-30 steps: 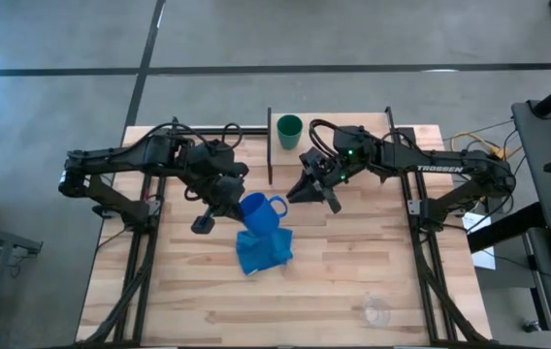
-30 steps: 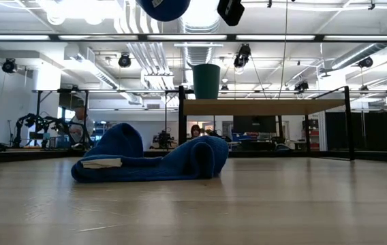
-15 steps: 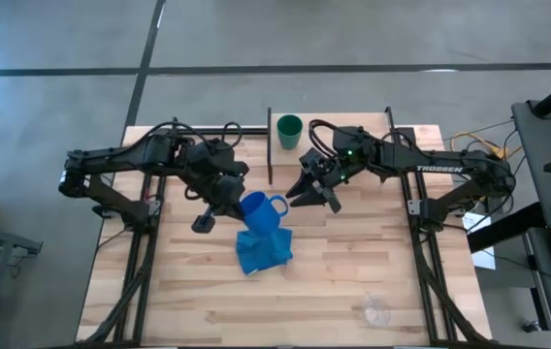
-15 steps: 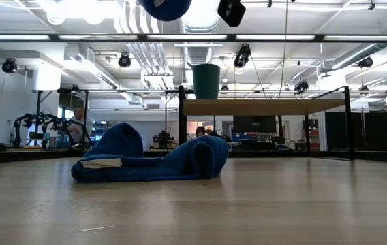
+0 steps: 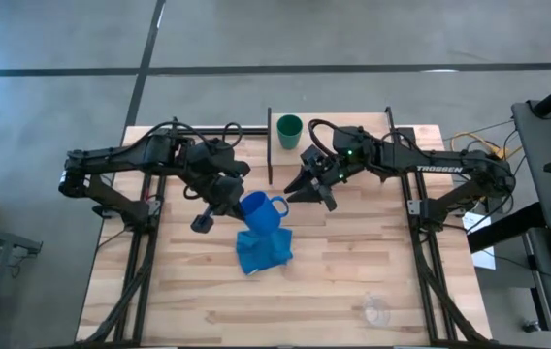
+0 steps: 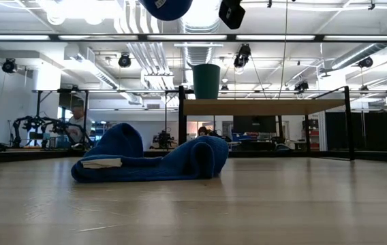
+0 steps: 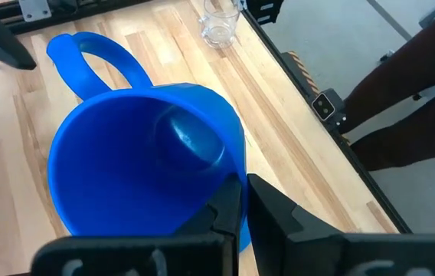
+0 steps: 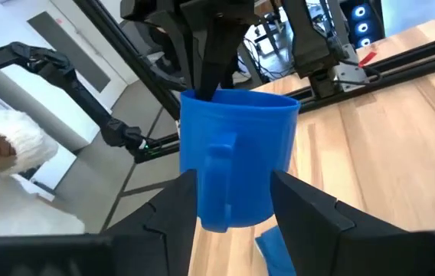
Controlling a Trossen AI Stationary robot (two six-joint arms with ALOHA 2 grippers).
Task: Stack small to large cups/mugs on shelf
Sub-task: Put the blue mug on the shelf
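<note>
My left gripper (image 5: 240, 202) is shut on the blue mug (image 5: 254, 210), held in the air above the blue cloth (image 5: 263, 250). The mug's handle (image 5: 276, 204) points toward my right gripper (image 5: 300, 192). That gripper is open, and in the right wrist view its fingers stand on either side of the handle (image 8: 217, 184) without plainly touching it. The dark green cup (image 5: 289, 131) stands upright on the shelf board (image 6: 261, 107). The clear glass (image 5: 376, 312) stands near the table's near right edge. My left gripper pinches the mug's rim wall (image 7: 239, 188) on the side opposite the handle, one finger inside the mug and one outside. The fingers (image 8: 206, 61) come from above, pointing down. The mug hangs upright, mouth up, lifted clear of the table and cloth.
The blue cloth (image 6: 152, 160) lies bunched on the table below the mug. The shelf's black uprights (image 5: 269, 145) stand at the far middle of the table. A person's hand and sleeve (image 8: 3, 149) show in the room beyond the table.
My right gripper has edged a little toward the blue mug's handle, still open. The mug stays held in the air by my left gripper.
</note>
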